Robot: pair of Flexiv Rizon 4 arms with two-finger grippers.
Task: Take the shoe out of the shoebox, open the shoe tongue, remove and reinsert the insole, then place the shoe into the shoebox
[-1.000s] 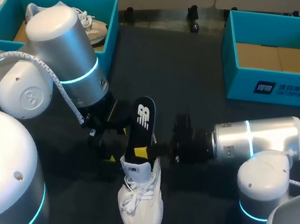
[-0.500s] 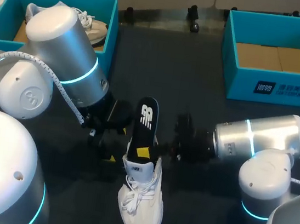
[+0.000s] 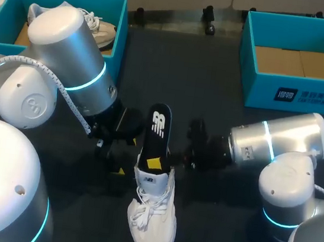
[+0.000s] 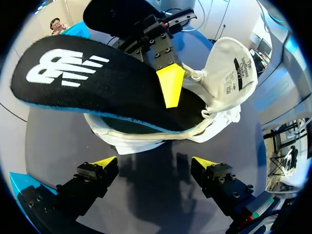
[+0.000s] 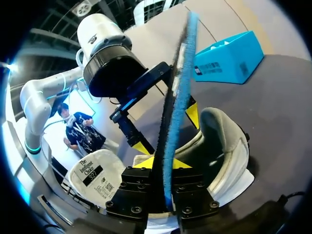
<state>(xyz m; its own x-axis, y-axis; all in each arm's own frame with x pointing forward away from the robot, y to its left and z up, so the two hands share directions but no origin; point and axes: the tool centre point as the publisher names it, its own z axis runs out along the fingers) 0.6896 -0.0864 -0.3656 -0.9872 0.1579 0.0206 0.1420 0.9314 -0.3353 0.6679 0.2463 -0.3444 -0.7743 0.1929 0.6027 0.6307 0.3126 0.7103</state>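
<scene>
Insole (image 3: 157, 126) stands half inside the white shoe (image 3: 152, 215) on the tabletop (image 3: 213, 92), pinched by the right end effector (image 5: 165, 168). Left end effector (image 4: 153, 163) gapes wide just beside the shoe

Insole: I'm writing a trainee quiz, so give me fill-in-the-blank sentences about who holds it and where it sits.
The right end effector is shut on the black ____.
The left end effector is ____, holding nothing.
One end of that black piece is tucked in the white ____.
Missing: insole; open; shoe.
</scene>
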